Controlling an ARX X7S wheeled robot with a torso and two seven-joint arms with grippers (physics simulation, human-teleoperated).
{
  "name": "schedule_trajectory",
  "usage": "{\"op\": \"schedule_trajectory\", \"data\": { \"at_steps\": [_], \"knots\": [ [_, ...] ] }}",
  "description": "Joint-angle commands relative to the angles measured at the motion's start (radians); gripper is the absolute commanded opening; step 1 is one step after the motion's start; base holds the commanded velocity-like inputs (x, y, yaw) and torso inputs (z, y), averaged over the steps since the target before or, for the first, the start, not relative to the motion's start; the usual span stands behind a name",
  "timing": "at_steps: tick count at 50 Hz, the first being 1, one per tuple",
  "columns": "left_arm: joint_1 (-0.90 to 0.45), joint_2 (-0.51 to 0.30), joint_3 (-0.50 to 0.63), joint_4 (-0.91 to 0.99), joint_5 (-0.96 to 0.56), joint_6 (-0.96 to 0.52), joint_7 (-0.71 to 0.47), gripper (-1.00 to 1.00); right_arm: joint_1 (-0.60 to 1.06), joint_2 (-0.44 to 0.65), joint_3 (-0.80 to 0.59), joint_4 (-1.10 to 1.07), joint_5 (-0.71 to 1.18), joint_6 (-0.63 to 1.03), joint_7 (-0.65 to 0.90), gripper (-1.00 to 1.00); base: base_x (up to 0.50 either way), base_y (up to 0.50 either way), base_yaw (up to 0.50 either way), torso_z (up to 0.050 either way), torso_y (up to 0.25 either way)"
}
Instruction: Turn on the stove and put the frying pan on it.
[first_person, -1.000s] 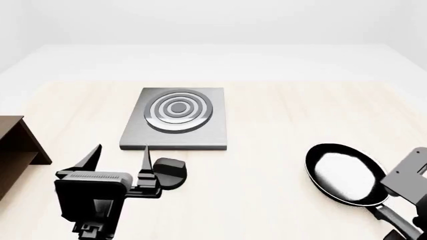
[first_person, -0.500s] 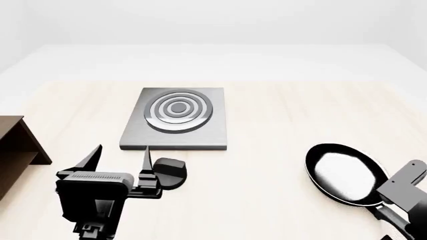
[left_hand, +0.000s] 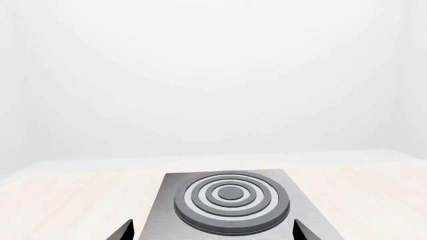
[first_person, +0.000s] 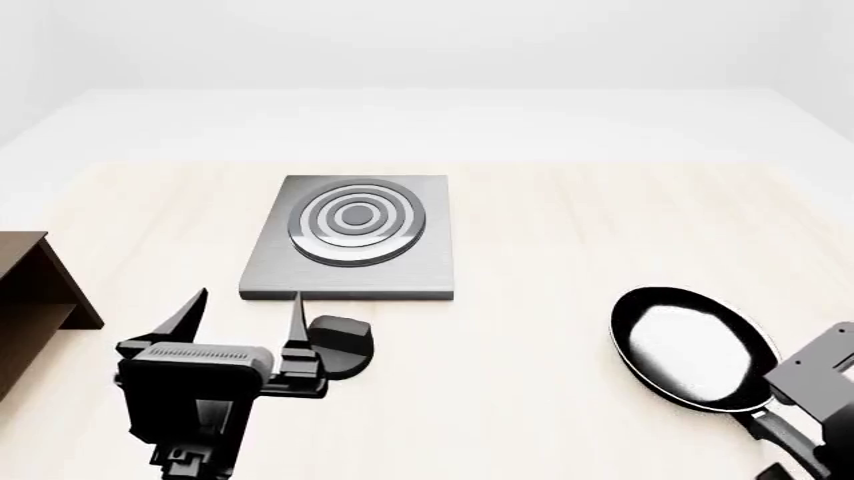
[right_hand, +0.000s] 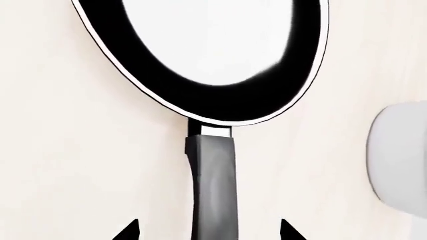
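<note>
Nearest, left gripper (first_person: 248, 318): fingers spread, nothing between them, tips pointing toward the stove; hovering low over the table (first_person: 534, 230). Placed so as to reach the knob, judging by the task.

Just beside its right fingertip, small black knob (first_person: 336, 345): on the table, in front of the stove's near edge. Contact between fingertip and knob not discernible.

Near right, right gripper (right_hand: 208, 231): released, the two tips well apart and straddling the pan's handle (right_hand: 213, 190) without visibly touching it; body seen only partly at the head view's lower right corner. Lined up along the handle, apparently ahead of a grasp.

Frying pan (first_person: 691, 347): flat on the table, well right of the stove, handle toward the robot; not yet on the burner.

White rounded object (right_hand: 400, 155): beside the pan, at the wrist view's edge; identity unclear.

Left edge, dark wooden shelf (first_person: 30, 300): apart from everything.

Farther, stove (first_person: 354, 238): grey slab, concentric rings bare. On or off: cannot tell.
</note>
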Motion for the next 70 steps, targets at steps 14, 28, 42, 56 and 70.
{"op": "schedule_trajectory", "data": {
  "at_steps": [14,28,42,56,70],
  "knots": [
    [-0.005,-0.009,0.017,0.007,0.008,-0.007,-0.014,1.00,-0.087,-0.044,-0.033,0.120,-0.060,-0.152,-0.013,1.00,0.00,0.00,0.00,0.000,0.000],
    [-0.004,-0.008,0.031,0.000,0.015,0.001,-0.021,1.00,-0.113,-0.037,-0.030,0.157,-0.057,-0.188,0.012,1.00,0.00,0.00,0.00,0.000,0.000],
    [-0.005,-0.011,0.034,-0.002,0.014,0.002,-0.026,1.00,-0.133,-0.074,-0.036,0.207,-0.085,-0.238,0.016,1.00,0.00,0.00,0.00,0.000,0.000],
    [-0.004,-0.015,0.034,-0.007,0.009,0.009,-0.030,1.00,-0.169,-0.119,-0.038,0.269,-0.092,-0.298,0.022,1.00,0.00,0.00,0.00,0.000,0.000],
    [-0.003,-0.020,0.033,-0.003,0.002,0.010,-0.035,1.00,-0.137,-0.072,-0.021,0.195,-0.086,-0.274,0.022,-1.00,0.00,0.00,0.00,-0.001,0.000]
  ]
}}
